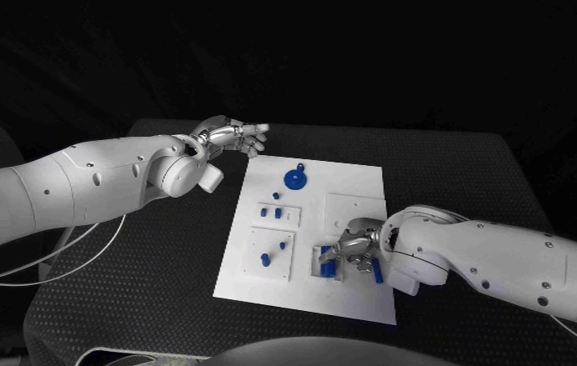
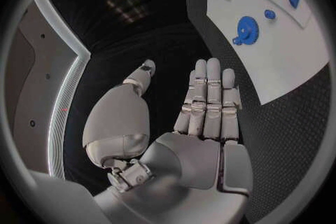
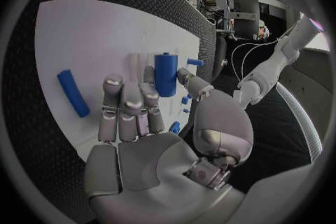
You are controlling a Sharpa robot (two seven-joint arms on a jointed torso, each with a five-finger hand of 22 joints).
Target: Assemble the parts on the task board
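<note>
Head view: a white board [image 1: 348,299] lies in the middle of a black desk [image 1: 157,258]. The left hand [image 1: 232,138] hangs just off the board's far left corner, fingers straight and grasping nothing. The right hand [image 1: 351,252] sits low over the board's near right part, among small blue pegs [image 1: 376,269]. A blue gear [image 1: 294,181] lies flat near the board's far end. More small blue parts stand in two raised white blocks on the board's left side.

Left wrist view: the left hand [image 2: 206,117] is flat, fingers together, released. The gear [image 2: 246,28] rests on the board [image 2: 294,67], well apart from the hand.

Right wrist view: the right hand [image 3: 133,123] reaches over the board [image 3: 77,33]. A thick blue peg [image 3: 165,74] lies on its side at its fingertips; whether thumb and finger truly pinch it, I cannot tell. Another peg [image 3: 73,93] lies flat, loose, beside the hand.

The pegs look like light, rigid, smooth plastic, likely to roll or slip; pinching one across its middle seems safest. The gear looks best taken by its toothed rim.

No brand, label or writing is readable.
</note>
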